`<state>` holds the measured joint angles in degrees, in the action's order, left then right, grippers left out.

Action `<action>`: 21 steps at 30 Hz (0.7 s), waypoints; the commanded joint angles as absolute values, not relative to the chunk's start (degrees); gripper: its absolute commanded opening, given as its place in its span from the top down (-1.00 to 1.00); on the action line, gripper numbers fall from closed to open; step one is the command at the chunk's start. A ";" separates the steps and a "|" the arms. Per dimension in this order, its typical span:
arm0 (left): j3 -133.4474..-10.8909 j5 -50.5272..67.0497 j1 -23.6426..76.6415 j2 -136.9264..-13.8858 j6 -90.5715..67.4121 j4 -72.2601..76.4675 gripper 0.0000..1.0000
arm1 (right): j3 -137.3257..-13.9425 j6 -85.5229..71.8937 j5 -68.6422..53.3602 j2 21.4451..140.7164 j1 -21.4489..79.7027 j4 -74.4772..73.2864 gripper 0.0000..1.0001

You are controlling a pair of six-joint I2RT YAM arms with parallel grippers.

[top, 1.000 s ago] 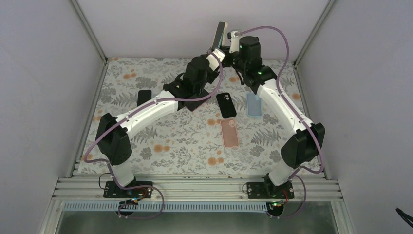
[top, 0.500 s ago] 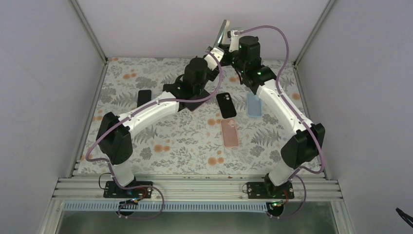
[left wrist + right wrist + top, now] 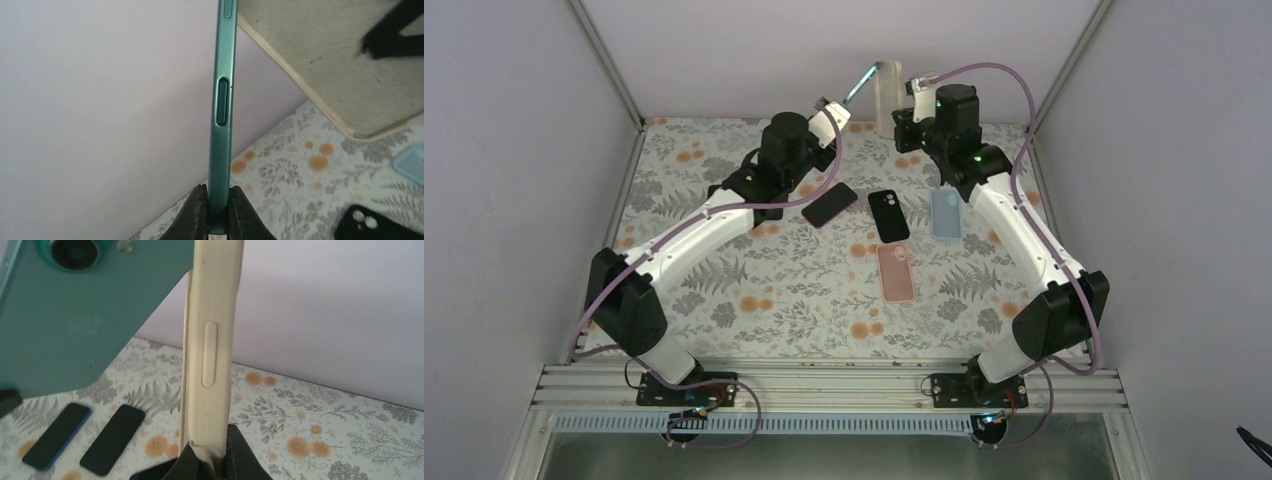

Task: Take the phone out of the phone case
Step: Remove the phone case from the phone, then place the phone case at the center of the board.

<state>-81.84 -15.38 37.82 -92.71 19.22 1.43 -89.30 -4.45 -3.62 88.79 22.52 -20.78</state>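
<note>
My left gripper (image 3: 832, 103) is shut on the bottom edge of a teal phone (image 3: 861, 82), held in the air at the back of the table; its side buttons show in the left wrist view (image 3: 222, 100). My right gripper (image 3: 900, 120) is shut on a cream phone case (image 3: 886, 95), held upright beside the phone; in the right wrist view the case (image 3: 212, 340) stands edge-on with the phone's camera back (image 3: 75, 310) at upper left. The phone and the case are apart, touching at most at their top ends.
On the floral mat lie a black phone (image 3: 830, 204), a black case (image 3: 889, 215), a light blue case (image 3: 945, 214), a pink case (image 3: 895, 272) and a dark phone partly under the left arm (image 3: 764, 222). Walls close in at the back and sides.
The left arm has swung left and pulled the teal phone away from the cream case. The right gripper has kept the case and shifted slightly right. The black phone is uncovered.
</note>
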 commanded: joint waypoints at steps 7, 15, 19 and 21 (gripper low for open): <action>-76.20 -20.39 36.00 -80.99 31.92 -11.02 0.95 | -89.43 6.55 -14.16 90.93 18.96 -34.72 0.94; -64.11 -23.52 35.24 -69.91 38.01 -22.22 0.95 | -87.48 14.07 -28.33 97.31 18.34 -48.19 0.93; -52.12 -28.97 35.46 -66.15 44.75 -21.79 0.95 | -85.99 18.81 -36.35 103.50 20.87 -56.81 0.93; -46.13 -31.68 35.52 -64.10 47.76 -20.23 0.95 | -82.67 20.03 -36.24 104.18 23.87 -56.91 0.92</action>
